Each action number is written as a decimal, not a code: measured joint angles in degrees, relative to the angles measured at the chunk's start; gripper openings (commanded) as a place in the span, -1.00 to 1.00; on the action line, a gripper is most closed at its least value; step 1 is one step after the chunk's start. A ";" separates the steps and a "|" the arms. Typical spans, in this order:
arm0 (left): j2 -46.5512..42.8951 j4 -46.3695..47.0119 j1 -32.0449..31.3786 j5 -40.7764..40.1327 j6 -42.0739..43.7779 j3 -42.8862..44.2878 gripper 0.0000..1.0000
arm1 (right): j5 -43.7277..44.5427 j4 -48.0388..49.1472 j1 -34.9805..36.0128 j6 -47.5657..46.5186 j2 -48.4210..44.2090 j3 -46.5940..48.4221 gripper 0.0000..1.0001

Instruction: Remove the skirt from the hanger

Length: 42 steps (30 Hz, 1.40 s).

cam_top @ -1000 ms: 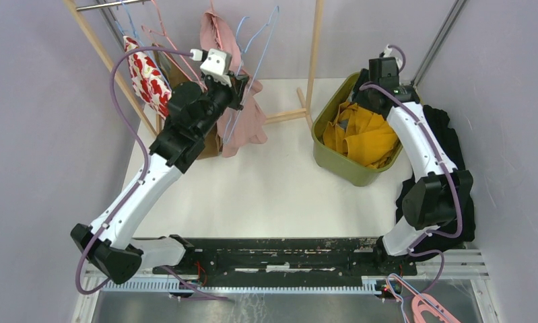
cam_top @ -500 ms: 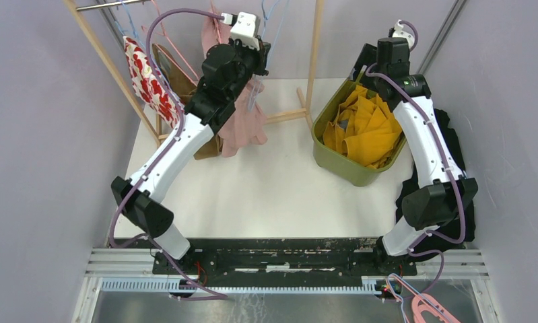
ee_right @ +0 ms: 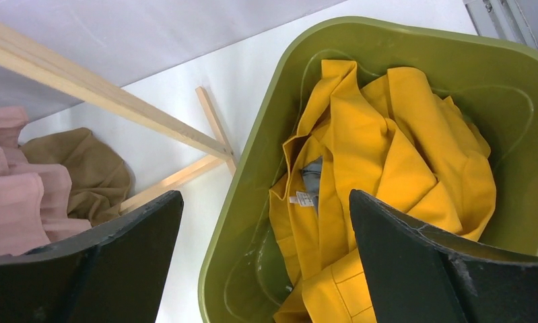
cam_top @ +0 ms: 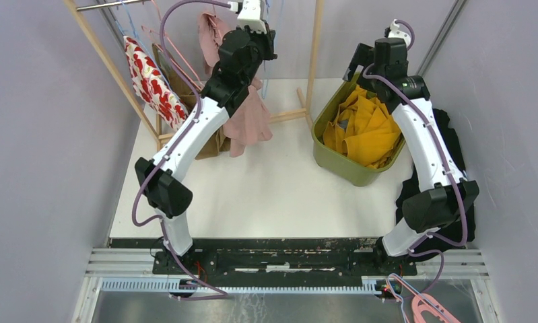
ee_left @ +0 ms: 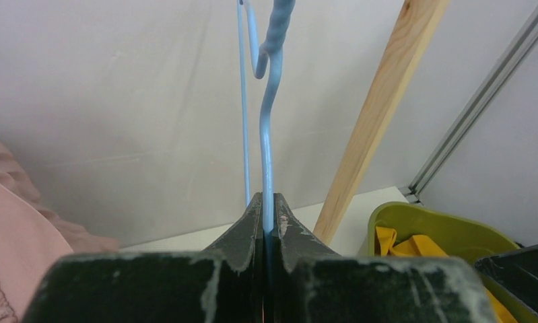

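My left gripper (cam_top: 266, 42) is raised at the back by the wooden rack. It is shut on a bare blue wire hanger (ee_left: 266, 134), whose wire runs up from between the fingertips (ee_left: 267, 202). A pink skirt (cam_top: 249, 121) hangs on the rack just left of and below that gripper, and its edge shows in the left wrist view (ee_left: 10, 229). My right gripper (ee_right: 266, 195) is open and empty, held above the back left rim of a green bin (ee_right: 252, 155). A crumpled yellow garment (ee_right: 380, 168) lies in the bin (cam_top: 333, 161).
The rack's wooden post (cam_top: 314, 47) stands between the arms. A red-patterned garment (cam_top: 148, 77) and a brown one (cam_top: 212, 145) are at the rack's left. Black cloth (cam_top: 454, 141) lies on the right edge. Pink hangers (cam_top: 427, 309) lie at the front right.
My left arm has swung up and back to the right with the blue hanger in its grip. My right gripper has lifted off the bin, uncovering the yellow garment.
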 measured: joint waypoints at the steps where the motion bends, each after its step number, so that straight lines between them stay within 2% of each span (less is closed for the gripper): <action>1: 0.07 0.00 0.20 0.00 -0.33 -0.50 -0.94 | 0.09 -0.02 0.28 -0.13 -0.42 -0.46 1.00; 10: 0.31 -0.02 1.07 -0.55 -2.45 -4.09 -0.94 | 0.50 0.35 2.03 -0.70 -2.99 -4.46 0.99; 26: 4.94 1.03 2.64 -0.87 -5.40 -0.15 -0.94 | 0.76 0.66 2.54 -1.22 -4.31 -5.97 1.00; 32: 8.63 0.26 3.89 0.85 -7.37 5.62 -0.94 | 0.79 0.72 2.54 -1.22 -6.21 -7.04 0.99; 42: 8.83 -2.95 4.20 5.40 -8.37 6.75 -0.94 | 0.87 0.72 2.54 -1.68 -6.97 -7.78 0.99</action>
